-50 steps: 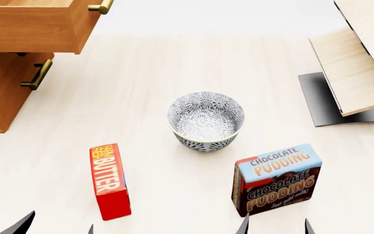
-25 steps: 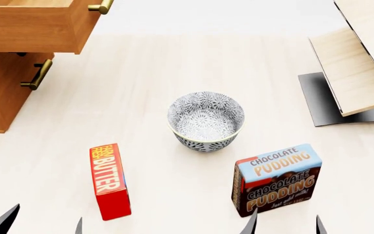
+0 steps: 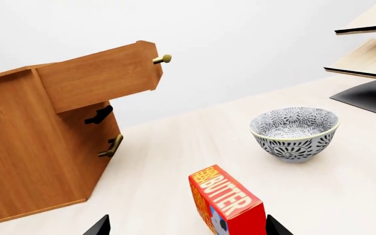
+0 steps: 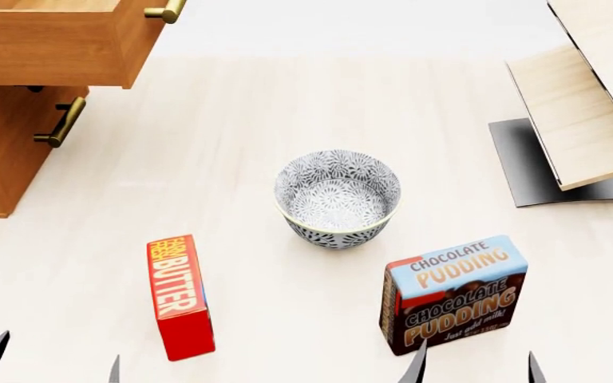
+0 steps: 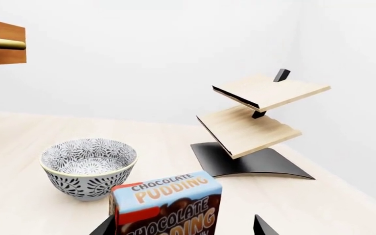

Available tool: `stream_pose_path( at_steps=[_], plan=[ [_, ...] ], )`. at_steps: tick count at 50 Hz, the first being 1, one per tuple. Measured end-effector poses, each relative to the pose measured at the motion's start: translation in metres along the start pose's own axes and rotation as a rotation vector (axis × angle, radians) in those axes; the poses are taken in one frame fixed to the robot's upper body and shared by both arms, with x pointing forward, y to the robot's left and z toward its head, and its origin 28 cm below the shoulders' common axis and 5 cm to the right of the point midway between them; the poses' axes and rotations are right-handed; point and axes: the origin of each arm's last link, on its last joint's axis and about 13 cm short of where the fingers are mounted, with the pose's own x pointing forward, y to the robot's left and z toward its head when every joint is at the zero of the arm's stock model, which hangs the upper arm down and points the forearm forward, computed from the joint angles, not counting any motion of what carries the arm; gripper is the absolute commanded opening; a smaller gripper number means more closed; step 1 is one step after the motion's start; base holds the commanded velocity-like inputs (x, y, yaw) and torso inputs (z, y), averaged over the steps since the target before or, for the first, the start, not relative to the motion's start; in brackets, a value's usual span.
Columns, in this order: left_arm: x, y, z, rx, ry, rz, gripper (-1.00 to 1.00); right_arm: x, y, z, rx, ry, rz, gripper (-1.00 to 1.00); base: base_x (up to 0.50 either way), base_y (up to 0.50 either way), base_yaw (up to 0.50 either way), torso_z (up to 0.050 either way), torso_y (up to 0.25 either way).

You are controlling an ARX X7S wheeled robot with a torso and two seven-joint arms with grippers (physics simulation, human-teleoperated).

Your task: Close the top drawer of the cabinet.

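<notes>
My left gripper (image 4: 51, 369) and right gripper (image 4: 475, 367) both hang low at the near edge of the surface (image 4: 253, 120), jaws spread wide and grasping nothing. The left faces the butter box (image 4: 179, 297), the right the chocolate pudding box (image 4: 453, 293). The top drawer (image 4: 57, 44) juts open from the cabinet (image 4: 3, 152) far to my left, well apart from both.

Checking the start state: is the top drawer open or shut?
Open. The top drawer juts well out from the cabinet, overhanging the lower drawer front; the lower drawers' handles show underneath.
</notes>
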Motion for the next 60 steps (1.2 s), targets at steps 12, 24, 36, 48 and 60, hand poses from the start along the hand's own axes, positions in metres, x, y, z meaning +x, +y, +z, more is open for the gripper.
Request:
stream_pose_path(
  at_steps=[12, 24, 36, 48, 60],
  plan=[
    [-0.0027, 0.0011, 0.0013, 0.008, -0.004, 0.013, 1.0, -0.0036, -0.0017, 0.0029, -0.01, -0.005, -0.01, 1.0, 0.0, 0.0, 0.0, 0.05, 0.0],
    [-0.0038, 0.0009, 0.001, 0.015, -0.006, 0.014, 1.0, -0.0054, -0.0014, 0.0039, -0.016, -0.008, -0.009, 1.0, 0.26, 0.0, 0.0, 0.013, 0.0],
    [-0.0029, -0.0001, 0.0002, 0.025, -0.007, 0.011, 1.0, -0.0048, -0.0009, 0.0036, -0.021, -0.01, -0.004, 1.0, 0.45, 0.0, 0.0, 0.0, 0.0],
    [-0.002, -0.0008, -0.0004, 0.032, -0.003, 0.007, 1.0, -0.0048, -0.0006, 0.0036, -0.022, -0.009, 0.0, 1.0, 0.43, 0.0, 0.0, 0.0, 0.0],
    [-0.0012, -0.0014, -0.0012, 0.035, 0.0, 0.005, 1.0, -0.0044, -0.0002, 0.0024, -0.024, -0.009, 0.001, 1.0, 0.0, 0.0, 0.0, 0.0, 0.0]
  ],
)
